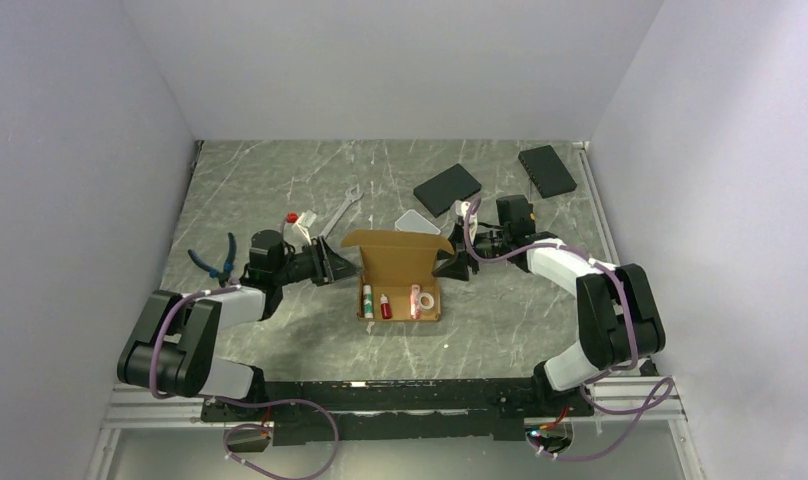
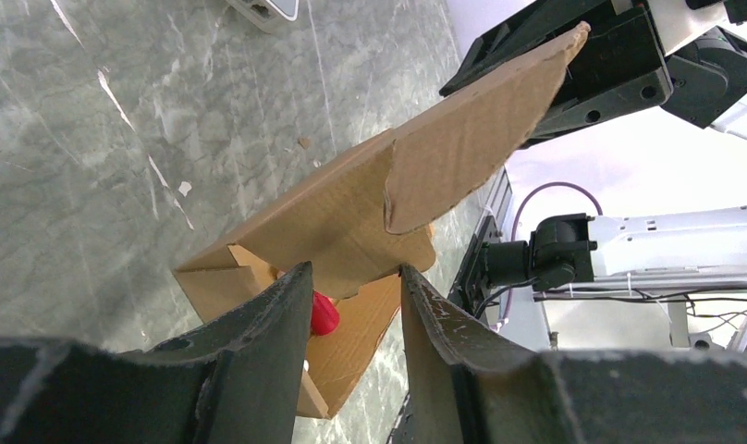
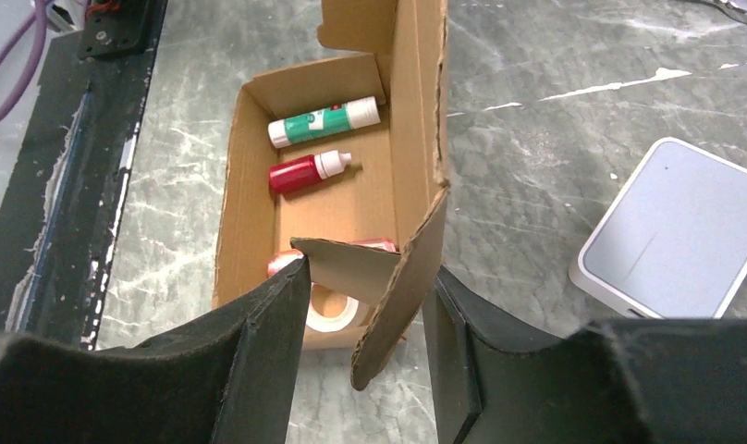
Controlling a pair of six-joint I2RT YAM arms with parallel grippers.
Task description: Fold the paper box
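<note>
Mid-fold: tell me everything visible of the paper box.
The paper box is plain brown corrugated cardboard, an open tray flat on the marble table, lid raised at its far side. Inside lie a green-labelled tube, a red bottle and a tape roll. The left hand and right hand, both open, each straddle one end of the lid.
</note>
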